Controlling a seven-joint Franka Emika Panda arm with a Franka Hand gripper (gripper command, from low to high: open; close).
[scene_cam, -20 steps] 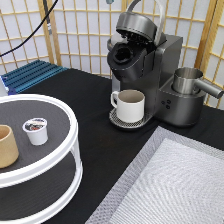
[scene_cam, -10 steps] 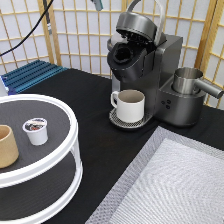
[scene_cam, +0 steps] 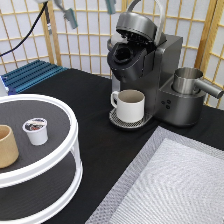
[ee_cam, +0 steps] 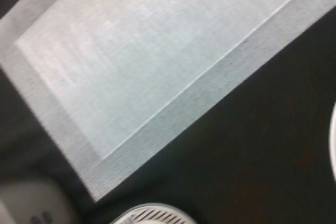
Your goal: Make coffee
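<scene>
At the twelve o'clock edge of the exterior view the gripper [scene_cam: 90, 11] hangs high above the table, with only its two grey fingers showing, one [scene_cam: 69, 17] toward eleven o'clock and one [scene_cam: 110, 6] nearer twelve. They stand well apart with nothing between them. Down at about eight o'clock the coffee pod [scene_cam: 36, 131] sits upright on the top shelf of a round white two-tier stand [scene_cam: 70, 150], its dark foil top up, far from the gripper. Just beside it, toward nine o'clock, stands a tan handleless cup [scene_cam: 7, 146], apart from the pod. Near the centre, a little toward one o'clock, a coffee machine [scene_cam: 150, 75] has its lid raised and its chamber open. A white mug [scene_cam: 130, 105] rests on the machine's drip tray [scene_cam: 120, 122]. A grey woven mat [scene_cam: 170, 185] fills the five o'clock corner. From the wrist view, the same mat [ee_cam: 127, 65] lies on the dark tabletop [ee_cam: 262, 150].
</scene>
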